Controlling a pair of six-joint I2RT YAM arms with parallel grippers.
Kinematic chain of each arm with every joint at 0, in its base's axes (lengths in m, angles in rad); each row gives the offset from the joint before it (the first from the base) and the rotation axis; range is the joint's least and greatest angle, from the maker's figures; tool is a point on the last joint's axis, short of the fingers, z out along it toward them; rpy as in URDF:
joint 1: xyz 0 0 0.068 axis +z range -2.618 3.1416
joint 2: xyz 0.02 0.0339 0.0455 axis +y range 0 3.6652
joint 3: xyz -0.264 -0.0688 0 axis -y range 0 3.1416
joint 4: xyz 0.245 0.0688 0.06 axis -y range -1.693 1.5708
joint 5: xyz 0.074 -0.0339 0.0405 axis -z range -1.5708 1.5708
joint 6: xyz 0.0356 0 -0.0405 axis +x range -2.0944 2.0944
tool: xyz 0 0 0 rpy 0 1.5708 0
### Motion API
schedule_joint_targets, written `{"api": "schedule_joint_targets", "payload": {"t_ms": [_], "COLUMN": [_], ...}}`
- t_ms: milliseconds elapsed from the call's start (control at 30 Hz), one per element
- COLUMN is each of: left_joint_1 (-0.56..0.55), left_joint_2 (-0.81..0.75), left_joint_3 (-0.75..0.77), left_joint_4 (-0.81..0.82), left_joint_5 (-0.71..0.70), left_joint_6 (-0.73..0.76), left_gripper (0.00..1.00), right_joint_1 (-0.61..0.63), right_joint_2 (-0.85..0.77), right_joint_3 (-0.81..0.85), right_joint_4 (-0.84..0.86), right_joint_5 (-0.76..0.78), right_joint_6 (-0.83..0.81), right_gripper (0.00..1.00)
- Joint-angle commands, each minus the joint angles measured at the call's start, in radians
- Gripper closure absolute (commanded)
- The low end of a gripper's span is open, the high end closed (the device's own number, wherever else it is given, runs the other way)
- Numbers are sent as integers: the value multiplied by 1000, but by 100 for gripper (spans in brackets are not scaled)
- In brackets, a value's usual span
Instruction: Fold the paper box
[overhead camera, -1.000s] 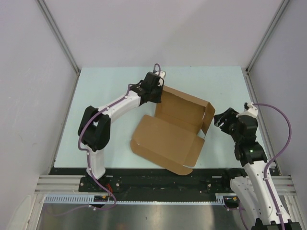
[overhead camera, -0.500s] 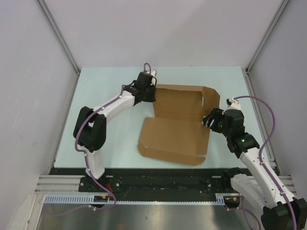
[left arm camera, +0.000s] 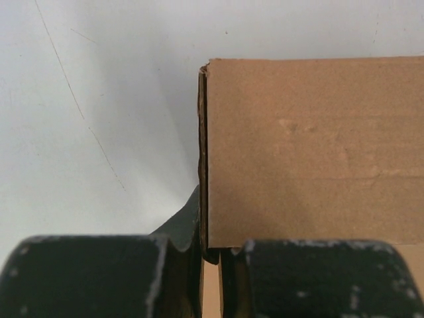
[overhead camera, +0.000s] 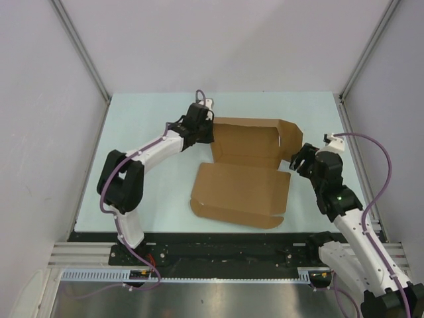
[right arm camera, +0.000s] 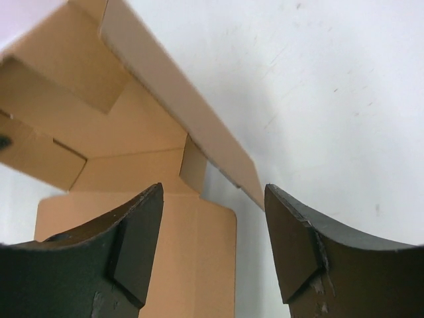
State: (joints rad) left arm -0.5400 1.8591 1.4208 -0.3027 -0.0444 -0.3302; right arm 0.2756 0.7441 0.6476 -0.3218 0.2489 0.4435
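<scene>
The paper box (overhead camera: 245,172) is plain brown cardboard, lying open in the middle of the table: a shallow tray part at the back with raised walls, and a flat lid panel (overhead camera: 240,193) toward me. My left gripper (overhead camera: 202,132) is shut on the box's left side wall (left arm camera: 311,146), whose edge sits between the fingers. My right gripper (overhead camera: 297,162) is open and empty, just right of the box's right wall (right arm camera: 179,99), which shows ahead of its fingers (right arm camera: 136,245).
The pale table surface (overhead camera: 146,126) is bounded by grey walls on the left, back and right. A black rail (overhead camera: 218,255) runs along the near edge by the arm bases.
The box has turned from a slanted position to square with the table edge, held by my left gripper. My right arm reached in toward the right wall, then drew slightly back.
</scene>
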Motion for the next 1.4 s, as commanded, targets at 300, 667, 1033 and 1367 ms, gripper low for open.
{"api": "schedule_joint_targets", "payload": {"t_ms": [300,667,1033,1367], "left_joint_1": [-47,-106,-72,-58], "left_joint_2": [-138,-106,110,209], "left_joint_3": [-371,-242,75,167], "left_joint_4": [220,56,-271,-348], "left_joint_5": [-41,-219,-72,31], "left_joint_6": [-101,-53,42,94], "left_gripper": [100,100,100,100], "right_joint_1": [23,84,-179,-312], "right_joint_2": [-15,-17,104,219], "right_joint_3": [141,257,230,158], "right_joint_4": [76,-16,-144,-128], "right_joint_5": [-79,147,43,-83], "right_joint_6": [-31,-109,115,218], "right_gripper": [32,32,39,38]}}
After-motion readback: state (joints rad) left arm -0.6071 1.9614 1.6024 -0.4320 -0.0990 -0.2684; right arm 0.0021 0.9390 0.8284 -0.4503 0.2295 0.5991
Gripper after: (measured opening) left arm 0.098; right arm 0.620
